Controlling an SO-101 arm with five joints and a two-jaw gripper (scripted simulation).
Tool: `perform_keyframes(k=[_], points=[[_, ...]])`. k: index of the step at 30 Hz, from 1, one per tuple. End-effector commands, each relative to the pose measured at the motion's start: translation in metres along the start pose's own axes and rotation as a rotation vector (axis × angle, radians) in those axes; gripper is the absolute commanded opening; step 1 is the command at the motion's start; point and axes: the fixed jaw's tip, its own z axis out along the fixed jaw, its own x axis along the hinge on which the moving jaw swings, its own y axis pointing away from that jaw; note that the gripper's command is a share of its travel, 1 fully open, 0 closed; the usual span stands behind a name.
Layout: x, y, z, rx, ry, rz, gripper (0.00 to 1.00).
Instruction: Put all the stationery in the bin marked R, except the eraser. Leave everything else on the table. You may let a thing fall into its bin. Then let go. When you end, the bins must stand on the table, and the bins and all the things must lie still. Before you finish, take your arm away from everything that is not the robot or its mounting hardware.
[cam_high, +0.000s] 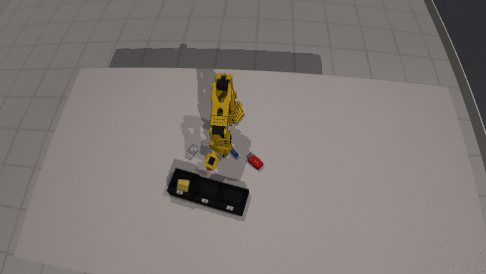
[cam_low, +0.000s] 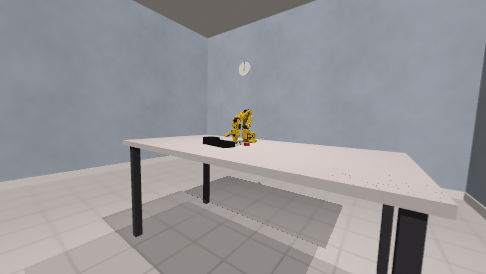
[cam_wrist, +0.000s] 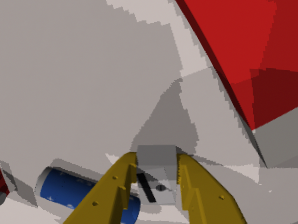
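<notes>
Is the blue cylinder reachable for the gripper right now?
Probably not yet: the gripper is shut on a small grey block. The blue cylinder lies uncovered just beside the jaws, so it looks reachable after release.

Wrist cam's got the yellow jaws pinched on a small grey block (cam_wrist: 157, 160) down at 6 o'clock, blue cylinder (cam_wrist: 69, 189) at 8, big red block (cam_wrist: 233, 36) at 1, all on the table (cam_wrist: 80, 83).

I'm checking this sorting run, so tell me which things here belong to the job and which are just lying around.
Job:
- gripper, shut on a small grey piece
- black bin row; labels too small to read
- yellow block, in an end bin

Lying about, judging by shape:
- red block
- blue cylinder, a battery
</notes>
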Motion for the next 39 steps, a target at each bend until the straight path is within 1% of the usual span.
perform_keyframes(k=[1,19,22,26,33,35,39], points=[[0.002,0.001,0.002,-0.002,0.006,-0.003,0.00],[0.002,0.001,0.002,-0.002,0.006,-0.003,0.00],[0.001,0.002,0.000,-0.002,0.006,-0.003,0.00],[0.000,0.002,-0.009,-0.002,0.006,-0.003,0.00],[-0.001,0.002,-0.038,-0.002,0.006,-0.003,0.00],[-0.001,0.002,-0.038,-0.002,0.006,-0.003,0.00],[0.000,0.002,-0.050,-0.002,0.006,-0.003,0.00]])
